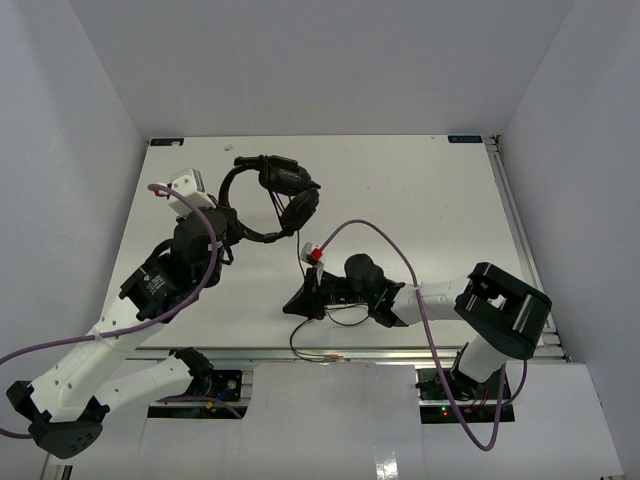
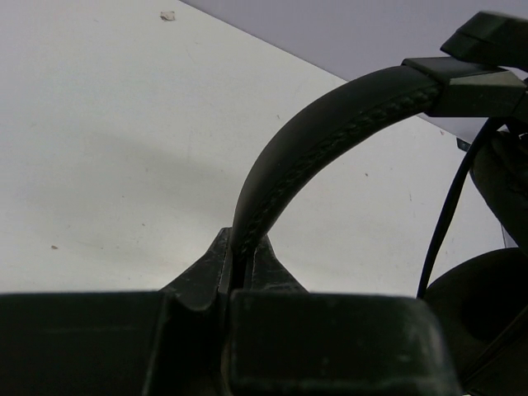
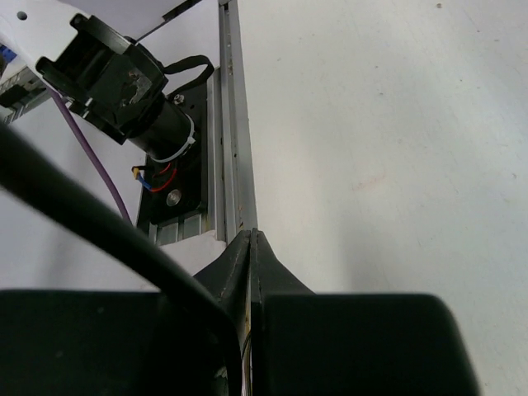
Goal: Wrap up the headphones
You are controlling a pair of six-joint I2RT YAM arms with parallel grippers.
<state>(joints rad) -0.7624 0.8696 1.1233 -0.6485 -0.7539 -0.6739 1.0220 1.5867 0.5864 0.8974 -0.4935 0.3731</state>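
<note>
Showing the headphones (image 1: 298, 208) being held over the far-left part of the table (image 1: 430, 200), cable (image 2: 446, 213) running down beside one earcup. Clamping the headband (image 2: 330, 132) between the fingers of the left gripper (image 2: 244, 262). Pressing the fingers of the right gripper (image 3: 252, 247) together near the table's front edge; anything pinched there not discernible.

White bench (image 1: 430, 200) inside a pale grey enclosure (image 1: 320, 60).
A metal rail (image 1: 250, 351) edges its near side; small dark labels (image 1: 165, 142) mark the far corners, and a tiny speck (image 2: 167, 15) lies on the surface.
</note>
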